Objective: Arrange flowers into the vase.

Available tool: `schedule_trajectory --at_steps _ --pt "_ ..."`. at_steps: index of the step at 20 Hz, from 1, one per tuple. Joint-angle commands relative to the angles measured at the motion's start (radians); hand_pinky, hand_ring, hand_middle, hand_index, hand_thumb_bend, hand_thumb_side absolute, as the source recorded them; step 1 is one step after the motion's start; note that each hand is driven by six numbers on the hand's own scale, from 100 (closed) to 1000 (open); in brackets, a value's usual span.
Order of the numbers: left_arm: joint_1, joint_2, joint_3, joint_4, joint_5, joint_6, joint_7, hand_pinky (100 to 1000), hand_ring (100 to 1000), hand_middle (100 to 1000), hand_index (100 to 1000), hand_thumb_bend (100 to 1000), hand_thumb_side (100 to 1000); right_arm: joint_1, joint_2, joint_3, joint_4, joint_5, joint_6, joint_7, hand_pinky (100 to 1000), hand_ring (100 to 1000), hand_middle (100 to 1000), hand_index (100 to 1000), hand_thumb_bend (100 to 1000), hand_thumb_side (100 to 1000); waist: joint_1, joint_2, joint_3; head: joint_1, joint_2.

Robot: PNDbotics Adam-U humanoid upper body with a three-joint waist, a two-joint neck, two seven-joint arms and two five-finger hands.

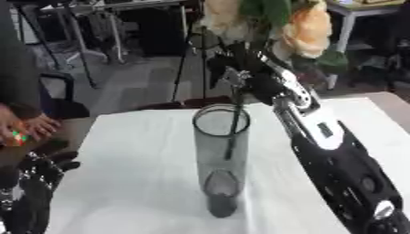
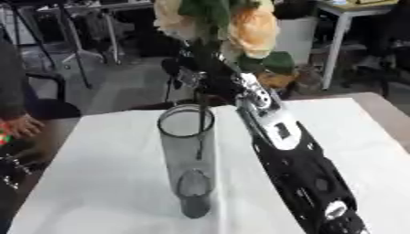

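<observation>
My left hand (image 1: 36,176) idles with relaxed fingers left of the vase (image 1: 221,157), low by the tabletop (image 1: 136,173) edge. My right hand (image 1: 244,73), clamped on the flowers (image 1: 276,23), holds them above the vase, stem partway inside; release remains.

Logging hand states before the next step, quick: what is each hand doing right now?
Left hand: low at the table's left edge, holding nothing; fingers spread open.
Right hand: closed on the flowers, stem tip inside the vase.
</observation>
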Motion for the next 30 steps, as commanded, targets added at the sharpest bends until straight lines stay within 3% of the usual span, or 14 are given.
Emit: schedule_trajectory --at_steps 1,2,4,13,30 --pt "-0.010 0.010 0.007 -0.008 0.001 -0.005 -0.002 692 696 719 789 1000 871 -0.018 -0.010 -0.011 -0.008 0.004 -0.002 0.003 471 459 328 218 382 392 -0.004 0.000 0.002 0.000 -0.003" --pt "-0.010 0.010 0.007 -0.008 0.001 -0.005 -0.002 692 695 719 789 1000 871 -0.018 -0.010 -0.011 -0.008 0.004 -0.003 0.004 636 635 509 275 383 399 -0.004 0.000 0.002 0.000 -0.003" --pt "-0.009 0.009 0.007 -0.007 0.002 -0.005 -0.002 693 695 719 789 1000 871 -0.018 -0.011 -0.011 -0.005 0.011 -0.006 0.007 662 673 547 305 384 402 -0.005 0.001 0.004 -0.001 -0.002" --pt "-0.009 0.008 0.007 -0.006 0.002 -0.005 -0.002 694 695 719 789 999 871 -0.017 -0.011 -0.012 0.011 0.041 -0.019 0.040 713 716 613 452 383 416 -0.006 0.003 0.009 -0.002 -0.001" --pt "-0.010 0.007 0.007 -0.004 0.002 -0.006 -0.003 694 693 719 789 998 872 -0.017 -0.011 -0.020 0.042 0.100 -0.038 0.093 742 735 634 494 399 428 -0.008 0.005 0.009 -0.004 -0.001"
